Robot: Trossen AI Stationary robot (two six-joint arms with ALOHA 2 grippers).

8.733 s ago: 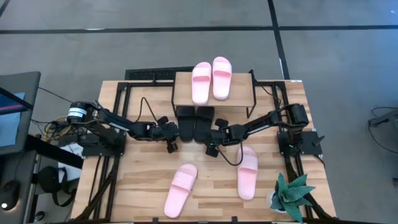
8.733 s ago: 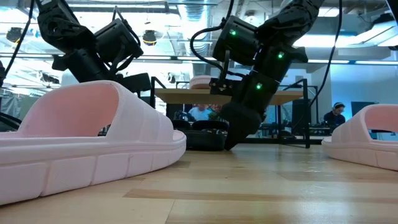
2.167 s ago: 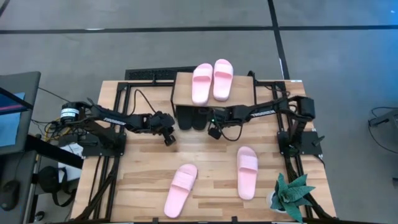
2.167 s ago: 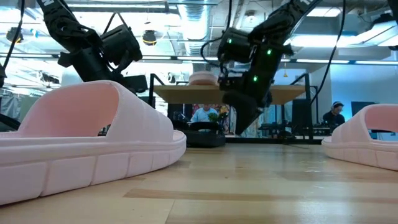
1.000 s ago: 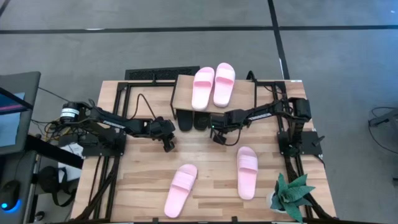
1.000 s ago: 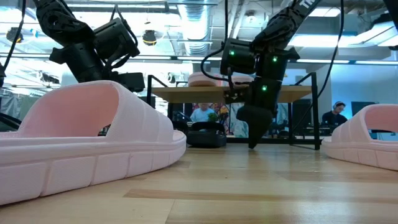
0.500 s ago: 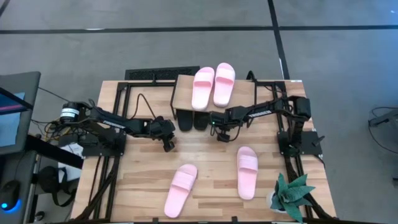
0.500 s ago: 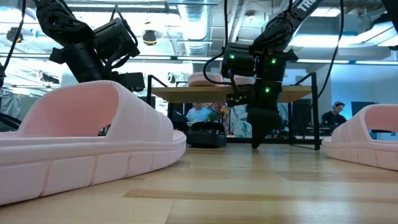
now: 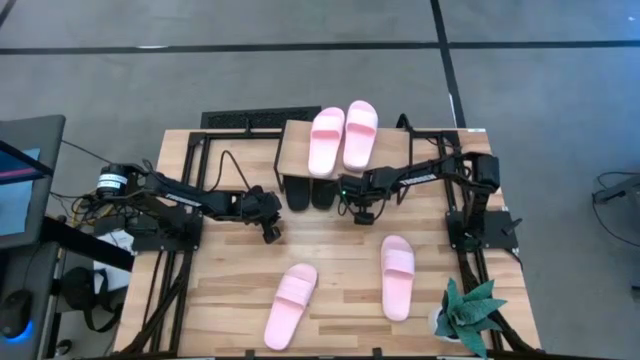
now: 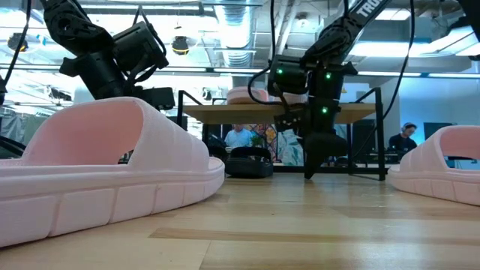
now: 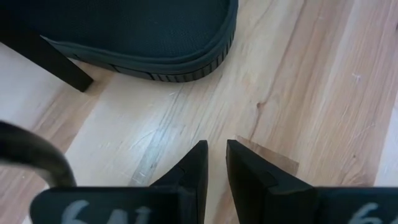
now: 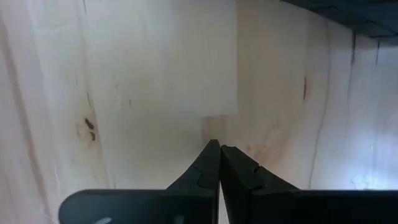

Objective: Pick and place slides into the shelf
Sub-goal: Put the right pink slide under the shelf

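Observation:
The shelf [image 9: 392, 158] stands at the table's far middle with two pale pink slides [image 9: 342, 137] side by side on its top board. Two black slides [image 9: 310, 192] lie on the table beneath it, their near ends sticking out. Two more pink slides [image 9: 290, 305] [image 9: 397, 276] lie flat on the near half. My left gripper [image 9: 270, 233] hovers left of the black pair, shut on nothing, the nearer black slide [image 11: 137, 31] just ahead of it. My right gripper [image 9: 362, 212], shut and empty, points down at bare wood right of the black pair.
A potted plant [image 9: 466, 315] stands at the near right corner. Black frame rails [image 9: 190, 160] run along the table's left and right sides. In the low view a pink slide [image 10: 105, 176] fills the left foreground. Bare wood lies between the grippers and the near slides.
My right gripper has drifted a little toward the table's right edge, staying shut and pointing down. The two near pink slides have stayed where they were; the shelf has turned and shifted a little, with the slides on top.

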